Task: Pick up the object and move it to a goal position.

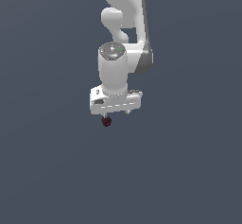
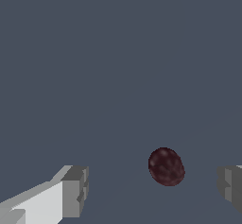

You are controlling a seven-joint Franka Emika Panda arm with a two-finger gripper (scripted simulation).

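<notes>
The object is a tiny dark maroon ball (image 1: 106, 121) with a speckled surface, lying on the grey floor just below the white gripper hand. In the wrist view the ball (image 2: 166, 166) lies between the two grey fingertips, closer to one of them, touching neither. My gripper (image 2: 153, 187) is open, its jaws wide apart on either side of the ball. In the exterior view the gripper (image 1: 113, 113) points straight down, and its fingers are mostly hidden behind the hand.
The white arm (image 1: 124, 24) rises from the hand toward the top of the exterior view. A plain dark grey floor (image 1: 189, 171) surrounds the ball on all sides.
</notes>
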